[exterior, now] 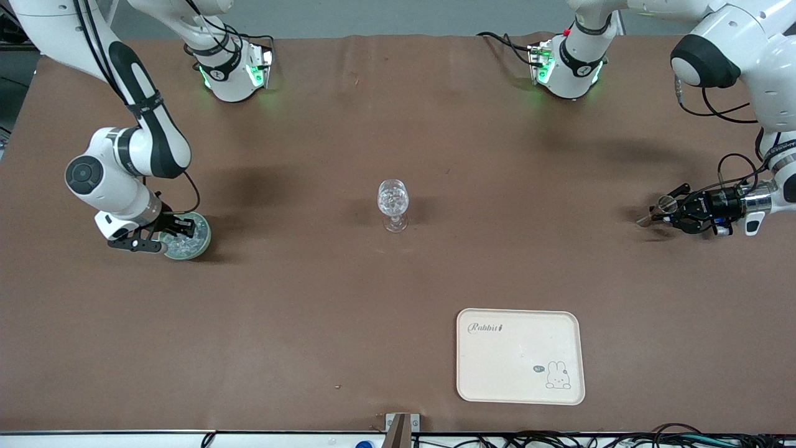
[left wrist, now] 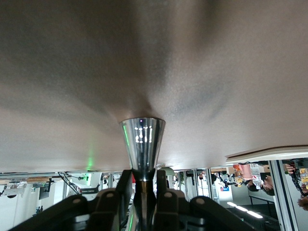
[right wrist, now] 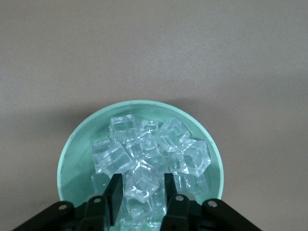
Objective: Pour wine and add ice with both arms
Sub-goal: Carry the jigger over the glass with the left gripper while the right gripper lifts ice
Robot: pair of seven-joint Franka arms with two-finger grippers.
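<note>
Brown cloth covers the table, a cream tray (exterior: 521, 356) nearest. Mid-table stands a glass (exterior: 393, 204) with ice inside. More ice (right wrist: 144, 163), clear, slick cubes best pinched across flat faces, fills a green bowl (right wrist: 72, 154); the right gripper (right wrist: 141, 192) straddles one cube, fingers apart. Low over its end of the table, the left gripper (left wrist: 143, 190) clamps a steel jigger (left wrist: 142, 144).

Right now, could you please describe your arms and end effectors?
The right arm and left arm are big, white and jointed, with black bands, trailing black cables and green-lit bases. The right end effector and left end effector are small and black.
</note>
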